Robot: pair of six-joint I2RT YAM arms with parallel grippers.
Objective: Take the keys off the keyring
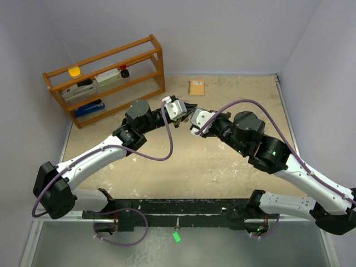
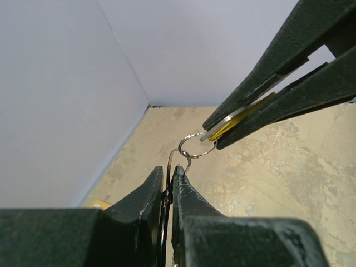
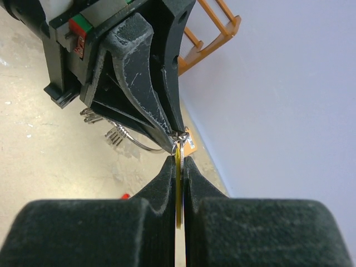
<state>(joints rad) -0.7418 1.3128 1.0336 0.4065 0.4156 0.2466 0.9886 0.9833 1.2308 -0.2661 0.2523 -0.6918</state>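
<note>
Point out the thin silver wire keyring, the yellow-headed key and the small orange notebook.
thin silver wire keyring [image 3: 143,149], right wrist view, lower arc of the wire.
yellow-headed key [image 2: 245,115], left wrist view, exposed yellow edge.
small orange notebook [image 1: 196,87], top external view, middle of cover.

Tip to tip, left gripper [image 2: 169,177] and right gripper [image 3: 178,162], jaws seemingly closed.

The left gripper [image 1: 188,105] and right gripper [image 1: 192,115] meet tip to tip above the middle of the table [image 1: 183,172]. A wooden rack [image 1: 100,57] stands far left. An orange notebook [image 1: 196,87] lies just beyond the grippers.
</note>
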